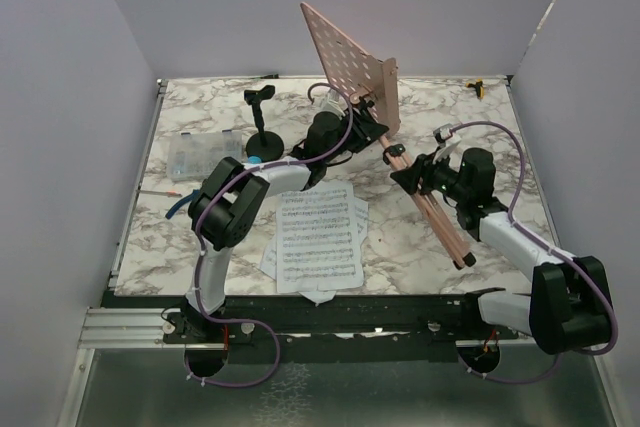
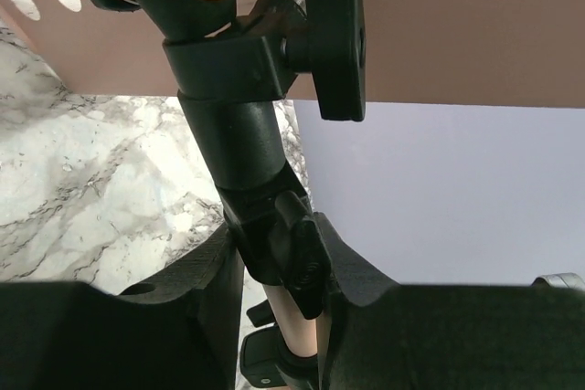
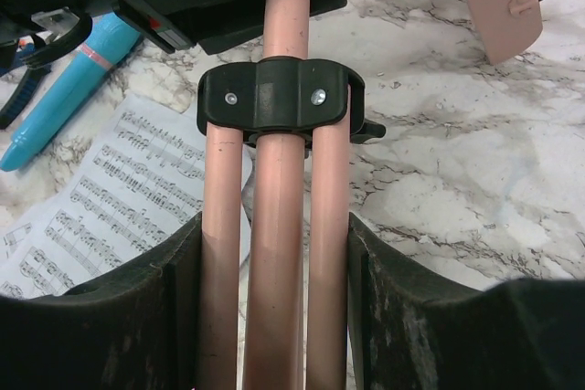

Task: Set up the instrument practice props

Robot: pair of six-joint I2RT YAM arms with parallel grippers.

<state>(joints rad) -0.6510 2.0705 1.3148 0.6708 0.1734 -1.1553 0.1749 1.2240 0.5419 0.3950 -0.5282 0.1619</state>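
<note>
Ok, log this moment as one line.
left tool: shut on pink music stand neck | right tool: shut on its folded tripod legs | stand: tilted | sheet-music pages: lying flat, untouched

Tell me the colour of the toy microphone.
The toy microphone is light blue with a pink band; right wrist view.

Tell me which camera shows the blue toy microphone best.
Right wrist: the blue toy microphone lies beside the sheet music, mostly visible. The top view shows only a blue sliver by the left arm; the left wrist shows none.
</note>
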